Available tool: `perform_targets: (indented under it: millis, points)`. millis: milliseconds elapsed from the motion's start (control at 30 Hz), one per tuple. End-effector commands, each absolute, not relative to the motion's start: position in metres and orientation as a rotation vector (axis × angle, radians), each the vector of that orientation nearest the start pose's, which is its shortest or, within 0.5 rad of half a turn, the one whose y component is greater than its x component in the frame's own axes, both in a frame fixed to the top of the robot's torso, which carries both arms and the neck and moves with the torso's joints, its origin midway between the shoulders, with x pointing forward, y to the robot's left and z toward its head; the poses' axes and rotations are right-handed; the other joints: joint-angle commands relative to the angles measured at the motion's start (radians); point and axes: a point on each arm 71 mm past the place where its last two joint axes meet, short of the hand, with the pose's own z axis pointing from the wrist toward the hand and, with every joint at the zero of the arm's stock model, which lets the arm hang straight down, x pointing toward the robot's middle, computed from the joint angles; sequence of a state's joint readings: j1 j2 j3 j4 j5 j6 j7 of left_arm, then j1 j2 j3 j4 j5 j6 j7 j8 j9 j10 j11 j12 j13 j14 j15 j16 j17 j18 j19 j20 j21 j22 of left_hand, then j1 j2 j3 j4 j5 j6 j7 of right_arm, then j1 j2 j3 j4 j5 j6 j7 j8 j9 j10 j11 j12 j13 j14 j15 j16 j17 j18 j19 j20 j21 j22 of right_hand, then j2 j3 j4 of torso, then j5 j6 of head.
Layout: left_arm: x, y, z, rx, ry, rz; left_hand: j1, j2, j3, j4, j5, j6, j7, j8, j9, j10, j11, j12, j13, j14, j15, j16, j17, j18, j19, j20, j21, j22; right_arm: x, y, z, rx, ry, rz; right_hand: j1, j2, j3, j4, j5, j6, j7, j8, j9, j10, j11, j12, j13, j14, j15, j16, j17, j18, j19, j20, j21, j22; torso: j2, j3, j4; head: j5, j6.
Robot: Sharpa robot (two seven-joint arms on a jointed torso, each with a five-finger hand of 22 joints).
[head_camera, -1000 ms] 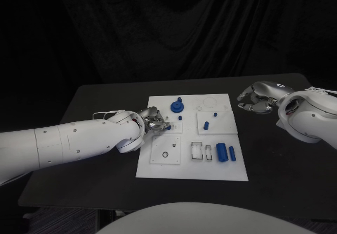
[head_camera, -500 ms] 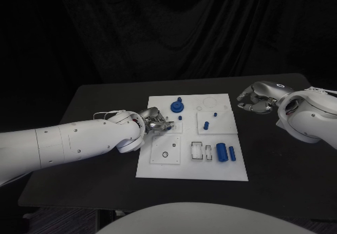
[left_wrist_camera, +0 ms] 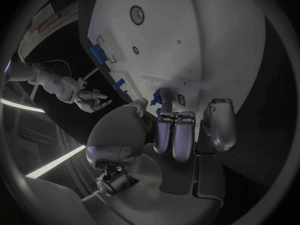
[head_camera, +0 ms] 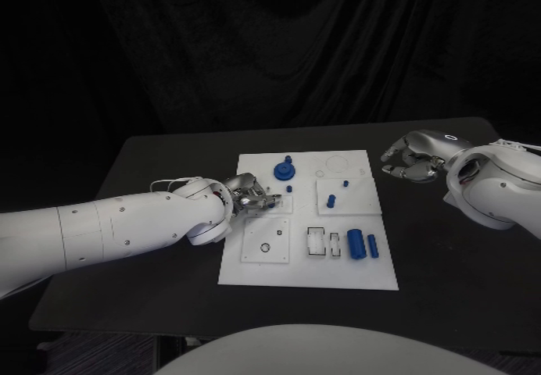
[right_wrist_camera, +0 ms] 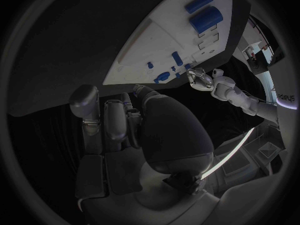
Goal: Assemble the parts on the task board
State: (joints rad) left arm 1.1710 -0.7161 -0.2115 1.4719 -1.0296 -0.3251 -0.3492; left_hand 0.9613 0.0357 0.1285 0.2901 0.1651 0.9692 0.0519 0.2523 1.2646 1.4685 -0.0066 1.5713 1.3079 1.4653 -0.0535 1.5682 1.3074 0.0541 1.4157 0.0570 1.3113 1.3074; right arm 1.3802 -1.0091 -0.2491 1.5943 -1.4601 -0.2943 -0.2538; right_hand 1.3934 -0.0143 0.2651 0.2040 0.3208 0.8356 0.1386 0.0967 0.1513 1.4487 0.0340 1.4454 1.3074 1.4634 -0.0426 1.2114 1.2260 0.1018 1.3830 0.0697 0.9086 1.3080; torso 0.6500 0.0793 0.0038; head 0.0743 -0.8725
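At the left edge of the white task board [head_camera: 310, 269], mid-table, the left hand [head_camera: 250, 195] pinches a small blue part [left_wrist_camera: 165, 96] in its fingertips, past blue pegs and a cylinder [head_camera: 355, 243], while the right hand [head_camera: 410, 166] hovers curled, empty; "sharpa" is legible, upside down, on the robot's body.

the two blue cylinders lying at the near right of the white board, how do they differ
The thick blue cylinder is clearly wider than the thin blue rod beside it. The thick one lies nearer the board's middle, next to the rectangular slots; the thin one lies nearer the right edge of the white task board. Both are blue, lie flat and parallel, and neither robot hand touches them.
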Motion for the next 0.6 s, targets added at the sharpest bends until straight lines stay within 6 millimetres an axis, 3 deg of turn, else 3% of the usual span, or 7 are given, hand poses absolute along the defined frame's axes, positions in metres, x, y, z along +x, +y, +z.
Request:
perform_targets:
  millis: [33,200,367,600]
  points:
    - [0.459,0.173,-0.279,-0.325,2.082,-0.588,-0.003,0.020,-0.022,0.001,0.002,-0.013,-0.004,0.046,0.061,0.102,-0.010,-0.001,0.263,0.106,-0.008,0.003,0.263,0.008,0.006,-0.004,0.008,0.182,0.474,-0.276,-0.175,-0.104,1.754,0.340,-0.004,-0.004,0.006,0.000,0.005,-0.004,-0.002,-0.006,-0.001,-0.006,0.002,-0.006,0.130,0.019,0.005,-0.004,-0.001,0.018,-0.005,-0.001,-0.003,0.045,0.000,-0.0001,-0.0004,0.001,0.000]
    - [0.461,0.171,-0.271,-0.289,1.971,-0.627,0.019,0.033,-0.042,0.000,0.033,-0.019,-0.015,0.129,0.074,0.102,-0.021,-0.001,0.263,0.106,-0.017,0.003,0.263,0.003,0.022,-0.012,0.031,0.189,0.474,-0.276,-0.175,-0.103,1.753,0.340,-0.004,-0.004,0.006,0.000,0.005,-0.004,-0.002,-0.006,-0.001,-0.006,0.002,-0.006,0.130,0.019,0.005,-0.004,-0.001,0.018,-0.005,-0.001,-0.003,0.045,0.000,-0.0001,0.0002,0.002,0.000]
    - [0.459,0.167,-0.259,-0.200,1.833,-0.672,0.079,0.024,-0.048,-0.004,0.066,-0.028,-0.026,0.194,0.073,0.102,-0.031,-0.001,0.263,0.106,-0.026,0.003,0.263,-0.007,0.047,-0.021,0.072,0.202,0.474,-0.277,-0.175,-0.103,1.748,0.344,-0.004,-0.004,0.006,0.000,0.005,-0.004,-0.002,-0.006,-0.001,-0.006,0.002,-0.006,0.130,0.019,0.005,-0.004,-0.001,0.018,-0.005,-0.001,-0.003,0.045,0.000,-0.0002,0.0002,0.001,0.000]
    - [0.465,0.164,-0.231,-0.040,1.774,-0.658,0.144,0.011,-0.050,-0.008,0.070,-0.035,-0.034,0.233,0.072,0.102,-0.038,-0.001,0.263,0.106,-0.032,0.003,0.263,-0.012,0.060,-0.028,0.094,0.208,0.474,-0.274,-0.173,-0.105,1.720,0.367,-0.006,-0.005,0.007,0.000,0.006,0.002,-0.003,-0.003,-0.001,-0.004,0.003,-0.004,0.133,0.021,0.006,-0.002,0.002,0.018,-0.003,-0.001,0.000,0.046,0.000,-0.0004,0.0005,0.003,0.000]
